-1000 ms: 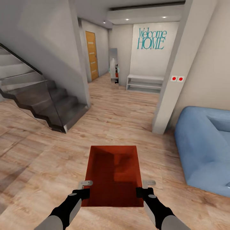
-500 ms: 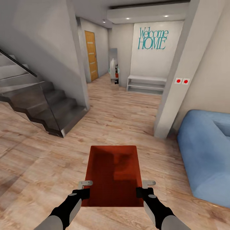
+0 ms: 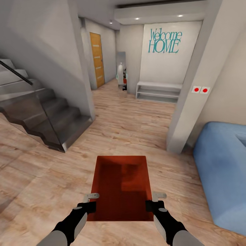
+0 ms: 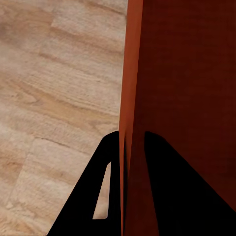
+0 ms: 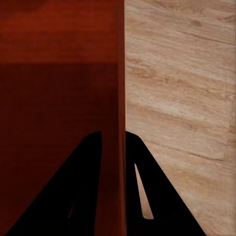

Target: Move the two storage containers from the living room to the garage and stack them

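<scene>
Light wood plank flooring [image 3: 130, 123] runs from the living room into a hallway with grey-white walls. Noted at the left: 1 dark grey staircase with a glass side panel [image 3: 41, 116]. Noted at the right: 1 blue upholstered sofa [image 3: 223, 164], beside a white pillar carrying 2 red round buttons [image 3: 200, 90]. At the far end stand 1 white low shelf bench [image 3: 157, 91] under teal "Welcome HOME" wall lettering [image 3: 164, 41], and 1 orange wooden door [image 3: 97, 58].

Held level above the planks, in front of the robot, is 1 orange-red shallow rectangular open-top plastic storage container [image 3: 121, 186] with a finely ribbed bottom. The left gripper [image 3: 89, 207] clamps the container's left wall near its close corner; the left wrist view shows 1 black finger either side of that wall. The right gripper [image 3: 152, 206] pinches the right wall likewise, fingers [image 5: 88, 191] narrow about it.
</scene>
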